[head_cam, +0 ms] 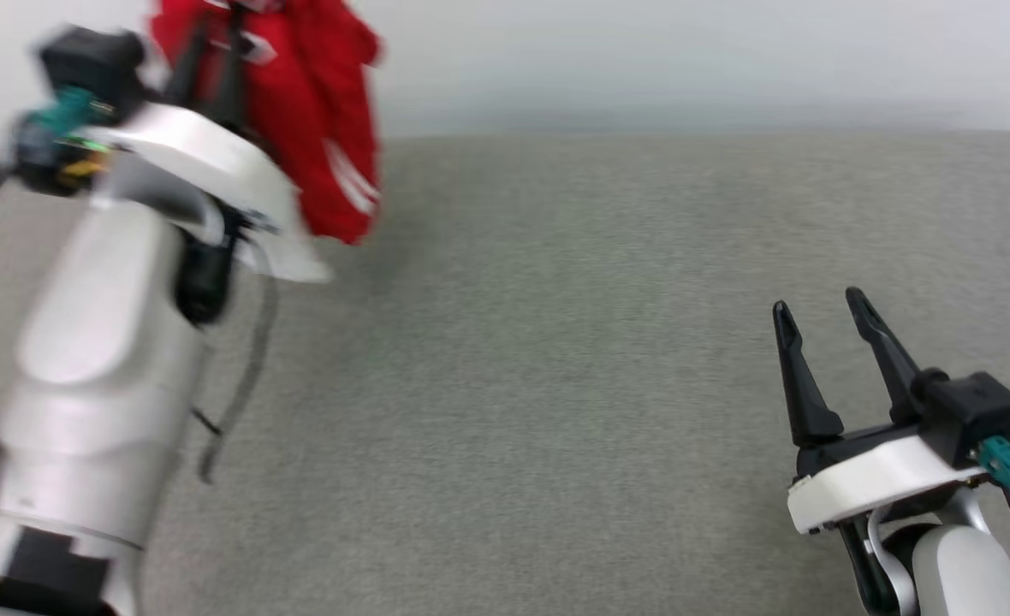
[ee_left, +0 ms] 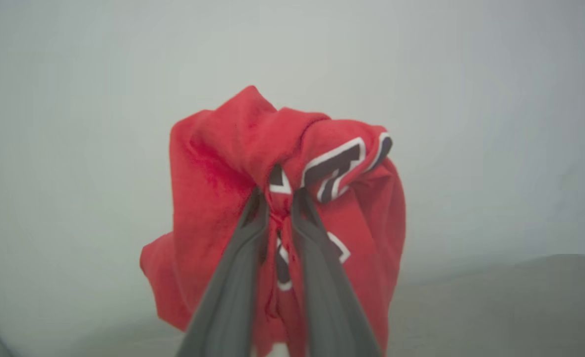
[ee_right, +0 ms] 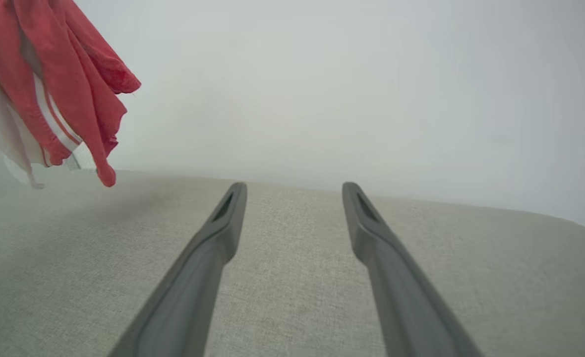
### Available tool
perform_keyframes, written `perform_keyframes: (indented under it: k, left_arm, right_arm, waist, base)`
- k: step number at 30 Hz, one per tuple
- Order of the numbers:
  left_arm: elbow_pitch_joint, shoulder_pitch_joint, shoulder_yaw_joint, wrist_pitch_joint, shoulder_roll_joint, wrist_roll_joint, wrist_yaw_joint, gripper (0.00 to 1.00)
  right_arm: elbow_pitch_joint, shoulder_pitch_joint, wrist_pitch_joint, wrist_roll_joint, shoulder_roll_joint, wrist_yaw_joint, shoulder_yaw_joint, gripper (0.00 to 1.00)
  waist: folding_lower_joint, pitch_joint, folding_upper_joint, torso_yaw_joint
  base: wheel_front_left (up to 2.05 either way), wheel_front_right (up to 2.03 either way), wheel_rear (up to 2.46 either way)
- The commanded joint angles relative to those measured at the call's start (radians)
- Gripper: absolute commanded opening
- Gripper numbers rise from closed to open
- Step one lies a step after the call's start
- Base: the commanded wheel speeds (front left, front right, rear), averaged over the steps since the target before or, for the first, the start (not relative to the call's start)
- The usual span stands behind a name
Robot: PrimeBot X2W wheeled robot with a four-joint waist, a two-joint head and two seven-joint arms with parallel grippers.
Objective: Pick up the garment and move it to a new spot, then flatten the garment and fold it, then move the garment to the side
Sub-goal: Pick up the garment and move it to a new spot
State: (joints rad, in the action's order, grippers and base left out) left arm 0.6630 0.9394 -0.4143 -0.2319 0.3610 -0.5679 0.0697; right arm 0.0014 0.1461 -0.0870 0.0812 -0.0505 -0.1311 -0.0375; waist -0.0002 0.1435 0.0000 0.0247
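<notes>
The red garment (head_cam: pixel 317 120) hangs bunched in the air at the upper left of the head view, held up off the grey fabric surface. My left gripper (ee_left: pixel 278 198) is shut on a fold of the garment (ee_left: pixel 223 198), black white-outlined lettering showing beside the fingers (ee_left: pixel 233 277). In the head view my left gripper (head_cam: pixel 214 43) is blurred against the cloth. In the right wrist view the garment (ee_right: pixel 74 99) dangles at the upper left, white sleeve and striped trim showing, its lowest tip just above the surface. My right gripper (head_cam: pixel 820 301) stands open at the lower right, its fingertips (ee_right: pixel 235 191) apart with nothing between.
A grey woven fabric surface (head_cam: pixel 556 385) spreads across the whole work area, with a pale wall (head_cam: pixel 685 51) behind its far edge. My left forearm (head_cam: pixel 103 368) rises tall at the left side.
</notes>
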Motion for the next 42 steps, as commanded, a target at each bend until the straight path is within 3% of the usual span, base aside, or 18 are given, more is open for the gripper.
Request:
perform_keyframes:
  k: [1, 7, 15, 16, 17, 18, 27, 38, 42]
  left_arm:
    - [-0.052, -0.062, -0.036, 0.012, -0.049, -0.010, 0.007, 0.00]
    - [-0.158, -0.224, -0.146, 0.063, -0.129, -0.015, 0.024, 0.00]
    - [-0.195, -0.465, -0.310, 0.142, -0.145, 0.016, 0.031, 0.00]
    - [-0.193, -0.483, -0.324, 0.148, -0.151, 0.016, 0.031, 0.13]
    - [-0.193, -0.492, -0.335, 0.148, -0.156, 0.017, 0.031, 0.47]
    - [-0.193, -0.498, -0.343, 0.141, -0.161, 0.025, 0.030, 1.00]
    - [-0.297, -0.487, -0.305, 0.000, -0.160, 0.082, -0.049, 1.00]
    - [-0.462, -0.605, -0.059, -0.035, -0.075, 0.069, -0.200, 1.00]
    - [-0.494, -0.682, 0.023, -0.034, -0.049, 0.068, -0.228, 1.00]
  right_arm:
    - [-0.003, -0.020, 0.002, 0.009, 0.001, 0.001, 0.001, 1.00]
    - [-0.010, -0.048, 0.005, 0.022, 0.001, 0.001, 0.015, 1.00]
    - [-0.002, -0.054, -0.007, 0.032, 0.001, 0.001, 0.023, 1.00]
    - [-0.001, -0.051, -0.008, 0.033, 0.001, 0.001, 0.024, 1.00]
    - [0.000, -0.048, -0.009, 0.035, 0.000, 0.001, 0.026, 1.00]
    - [0.002, -0.046, -0.008, 0.035, 0.001, 0.001, 0.026, 1.00]
    - [0.006, -0.069, -0.001, 0.023, 0.001, 0.001, 0.043, 1.00]
    - [-0.011, -0.095, 0.023, 0.021, 0.000, 0.001, 0.065, 1.00]
    - [-0.011, -0.110, 0.032, 0.031, 0.000, 0.001, 0.057, 1.00]
  waist:
    - [0.0002, -0.018, 0.0000, -0.071]
    - [0.0002, -0.002, 0.0000, -0.125]
    - [0.0002, 0.009, 0.0000, -0.126]
    - [0.0002, 0.009, 0.0000, -0.121]
    - [0.0002, 0.008, 0.0000, -0.115]
    - [0.0002, 0.006, 0.0000, -0.109]
    - [0.0002, -0.042, 0.0000, -0.036]
    - [0.0002, -0.068, 0.0000, 0.025]
    - [0.0002, -0.083, 0.0000, 0.036]
  base:
    - [0.00, 0.00, 0.00]
    - [0.00, 0.00, 0.00]
    - [0.00, 0.00, 0.00]
    - [0.00, 0.00, 0.00]
    - [0.00, 0.00, 0.00]
    - [0.00, 0.00, 0.00]
    - [0.00, 0.00, 0.00]
    - [0.00, 0.00, 0.00]
    - [0.00, 0.00, 0.00]
